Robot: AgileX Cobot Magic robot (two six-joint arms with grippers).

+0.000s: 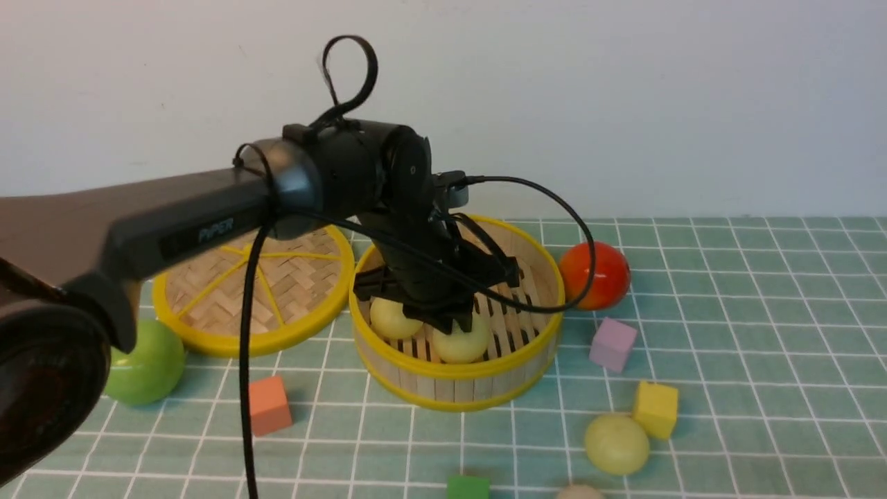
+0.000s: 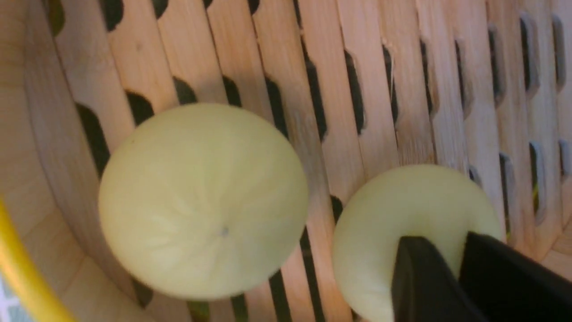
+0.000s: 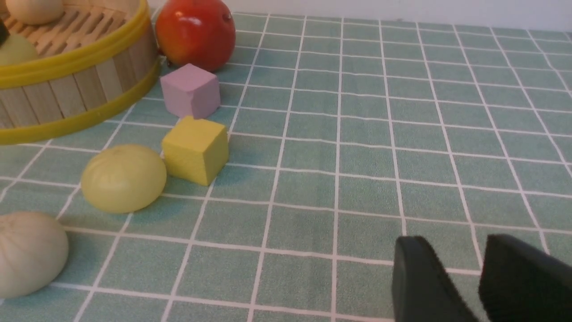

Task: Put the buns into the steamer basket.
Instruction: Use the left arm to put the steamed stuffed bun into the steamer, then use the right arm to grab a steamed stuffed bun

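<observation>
- Bamboo steamer basket point(image 1: 533, 346): 2 yellow-green buns point(image 2: 203, 201) seen inside, partly blocked by L gripper point(image 2: 449, 243), jaws slightly parted, nothing pinched.
- R gripper point(image 3: 464, 277) parted, empty; yellow cube point(image 3: 195, 150) set just beside outside bun point(image 3: 123, 178).

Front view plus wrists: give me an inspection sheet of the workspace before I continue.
Surface: green cloth with white grid.
Job's things: steamer basket holds two yellow-green buns and an off-white bun; third yellow-green bun and second off-white bun lie outside on the cloth.
Clutter: lid, green apple, red fruit; orange cube, purple cube, yellow cube, green cube.
Grippers: left gripper low inside the basket over a bun, jaws unclear; right gripper open, empty, over cloth.
Cables: black cable arcs from the left wrist over the basket; second cable hangs below the arm.
Surroundings: plain white wall; nothing else seen.
</observation>
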